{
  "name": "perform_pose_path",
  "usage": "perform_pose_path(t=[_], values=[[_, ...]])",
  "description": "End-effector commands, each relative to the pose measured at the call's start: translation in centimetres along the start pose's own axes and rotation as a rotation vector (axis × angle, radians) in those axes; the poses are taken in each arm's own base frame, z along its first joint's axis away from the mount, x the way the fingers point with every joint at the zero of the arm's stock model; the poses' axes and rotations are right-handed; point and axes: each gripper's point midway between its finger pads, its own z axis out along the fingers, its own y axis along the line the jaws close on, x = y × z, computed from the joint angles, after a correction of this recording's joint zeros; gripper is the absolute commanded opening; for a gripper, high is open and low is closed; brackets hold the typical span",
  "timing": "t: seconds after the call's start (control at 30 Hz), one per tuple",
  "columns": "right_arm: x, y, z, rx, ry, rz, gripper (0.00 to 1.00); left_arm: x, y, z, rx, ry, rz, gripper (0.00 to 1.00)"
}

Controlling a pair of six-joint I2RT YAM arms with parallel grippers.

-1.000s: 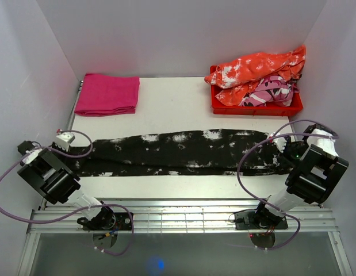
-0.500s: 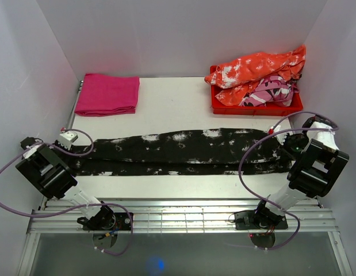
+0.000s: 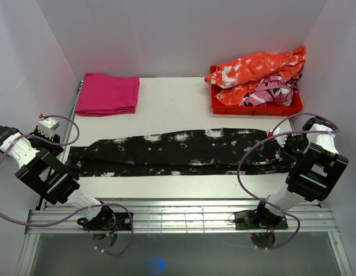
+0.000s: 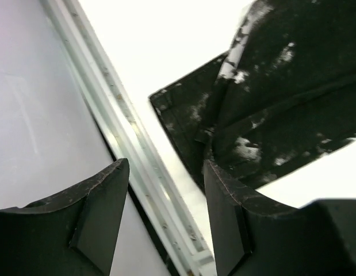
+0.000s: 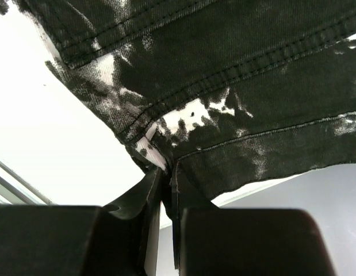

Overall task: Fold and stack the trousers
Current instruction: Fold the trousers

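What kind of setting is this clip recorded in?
Probably a lab robot booth: plain white walls enclose the table, left arm and right arm bolted at its near edge, trousers spread out.

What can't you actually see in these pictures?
- Top view: the trousers' right end, hidden beneath the right arm.
- Top view: the red bin's bottom, buried under the orange garment.
- Right wrist view: fabric inside the right gripper, covered by its fingers.

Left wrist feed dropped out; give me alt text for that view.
The left gripper hangs, jaws open and empty, over the rail at the table edge. Just beyond, one end of the trousers lies on the white surface.
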Motion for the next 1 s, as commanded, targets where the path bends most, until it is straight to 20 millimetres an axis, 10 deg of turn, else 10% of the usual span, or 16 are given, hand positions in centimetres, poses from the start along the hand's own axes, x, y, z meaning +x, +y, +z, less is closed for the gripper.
perform_pose_path(t=[0.0, 0.23, 0.63, 0.77, 0.9, 0.97], values=[[1.3, -0.8, -0.3, 0.015, 0.056, -0.005, 0.08, 0.6, -2.5, -0.3, 0.11, 0.015, -0.123, 0.65], [1.9, -1.2, 0.1, 0.006, 0.076, 0.007, 0.08, 4.4, -6.4, 1.4, 0.237, 0.1, -0.236, 0.76], [1.9, -1.5, -0.1, 0.006, 0.078, 0.012, 0.08, 6.1, -4.4, 4.3, 0.192, 0.2, -0.187, 0.72], [1.8, -1.5, -0.2, 0.01, 0.075, 0.012, 0.08, 6.4, -4.7, 5.5, 0.206, 0.257, -0.159, 0.34], [1.5, -1.9, -0.4, 0.017, 0.062, 0.023, 0.08, 3.9, -0.8, 5.8, 0.146, 0.243, -0.127, 0.0], [1.5, -2.1, -0.5, 0.022, 0.056, 0.029, 0.08, 2.7, 0.6, 6.0, 0.144, 0.238, -0.111, 0.0]])
